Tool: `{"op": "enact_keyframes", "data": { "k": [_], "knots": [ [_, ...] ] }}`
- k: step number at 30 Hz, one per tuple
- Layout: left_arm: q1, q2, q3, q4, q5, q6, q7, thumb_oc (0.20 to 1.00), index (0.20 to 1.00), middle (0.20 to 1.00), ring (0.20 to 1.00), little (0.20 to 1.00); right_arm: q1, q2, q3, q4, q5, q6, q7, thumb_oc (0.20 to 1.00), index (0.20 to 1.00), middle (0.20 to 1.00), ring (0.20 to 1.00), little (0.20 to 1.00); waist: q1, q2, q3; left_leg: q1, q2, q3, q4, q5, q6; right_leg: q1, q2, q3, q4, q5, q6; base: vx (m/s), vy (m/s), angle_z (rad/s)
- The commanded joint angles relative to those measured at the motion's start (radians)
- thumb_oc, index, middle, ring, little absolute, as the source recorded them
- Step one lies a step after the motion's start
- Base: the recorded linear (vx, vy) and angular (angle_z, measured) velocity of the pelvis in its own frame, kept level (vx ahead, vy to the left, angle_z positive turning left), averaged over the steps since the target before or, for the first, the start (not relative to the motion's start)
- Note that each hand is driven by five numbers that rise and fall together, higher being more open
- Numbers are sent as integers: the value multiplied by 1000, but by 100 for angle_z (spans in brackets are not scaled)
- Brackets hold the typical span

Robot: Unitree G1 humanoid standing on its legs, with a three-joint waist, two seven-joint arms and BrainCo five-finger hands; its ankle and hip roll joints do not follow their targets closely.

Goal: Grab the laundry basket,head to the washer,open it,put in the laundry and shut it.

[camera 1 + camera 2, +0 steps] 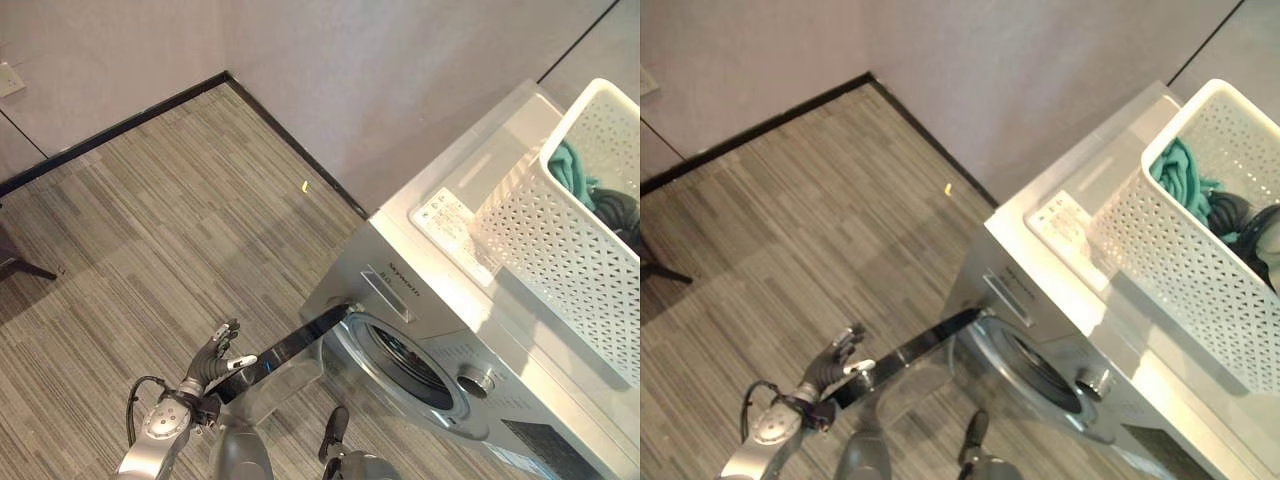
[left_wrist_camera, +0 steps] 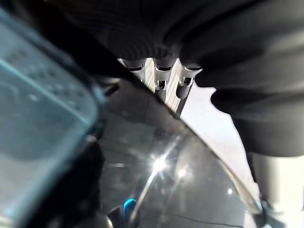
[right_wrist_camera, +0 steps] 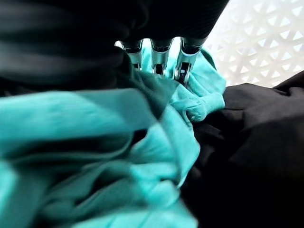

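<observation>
A white perforated laundry basket [image 1: 540,240] stands on top of the silver washer [image 1: 470,300], holding teal cloth [image 1: 1180,175] and black cloth [image 3: 256,142]. The washer's round door [image 1: 290,350] is swung wide open to the left, and the dark drum opening [image 1: 405,365] is bare. My left hand [image 1: 210,362] rests at the door's outer edge, its fingers [image 2: 161,76] straight over the floor beside the door. My right hand [image 3: 161,54] is down inside the basket, pressed into the teal cloth [image 3: 95,123] beside the black cloth.
The washer sits against a grey wall with black skirting [image 1: 290,140]. Striped wood-look floor [image 1: 150,220] spreads out to the left of the open door. A small yellow scrap [image 1: 305,186] lies near the wall, and a dark furniture leg [image 1: 20,265] shows at the far left.
</observation>
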Motion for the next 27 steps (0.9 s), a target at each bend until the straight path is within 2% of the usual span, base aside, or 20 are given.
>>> {"op": "enact_keyframes", "data": {
  "k": [1, 5, 8, 15, 23, 27],
  "knots": [
    [-64, -5, -28, -9, 0, -10, 13, 1000, 1000, 1000, 1000, 1000, 15, 121, 119, 21, 39, -7, 1, 200, 200, 200, 200, 200, 42, 9, 52, 43, 45, 26, 4, -47, 1, -32, -67, -18, 9, 8, 34, 0, 0, 0],
    [-61, -15, -10, 19, -7, -7, 34, 1000, 1000, 1000, 1000, 1000, -43, 152, 1, 47, 113, -8, -102, 200, 200, 200, 200, 200, 23, 7, 33, 77, 44, 38, 4, -62, 8, -12, -65, -4, 9, 7, 32, 0, 0, 0],
    [-55, -16, -1, 26, -8, -6, 39, 1000, 1000, 1000, 1000, 1000, -59, 155, -43, 34, 141, -12, -131, 200, 200, 200, 200, 200, 16, 5, 21, 89, 43, 41, 4, -68, 10, -3, -66, 0, 9, 5, 31, 19, 5, -4],
    [-53, -27, 6, 63, 1, -6, 43, 1000, 1000, 1000, 1000, 1000, -106, 114, -222, -47, 322, -76, -252, 200, 200, 200, 200, 200, -5, 3, -25, 152, 32, 48, 4, -98, 18, 50, -70, 3, 9, -4, 33, 26, 11, -5],
    [-50, -39, -13, 82, 18, -6, 42, 1000, 1000, 1000, 1000, 1000, -98, 83, -338, -171, 413, -132, -324, 200, 200, 200, 200, 200, -24, 6, -70, 210, 23, 58, 4, -127, 25, 104, -75, 3, 9, -14, 35, 24, 10, 0],
    [-47, -43, -16, 86, 22, -5, 50, 1000, 1000, 1000, 1000, 1000, -123, 66, -358, -168, 446, -147, -352, 200, 200, 200, 200, 200, -30, 8, -83, 243, 18, 63, 4, -139, 28, 131, -78, 4, 12, -18, 36, 33, 17, -1]
  ]
}}
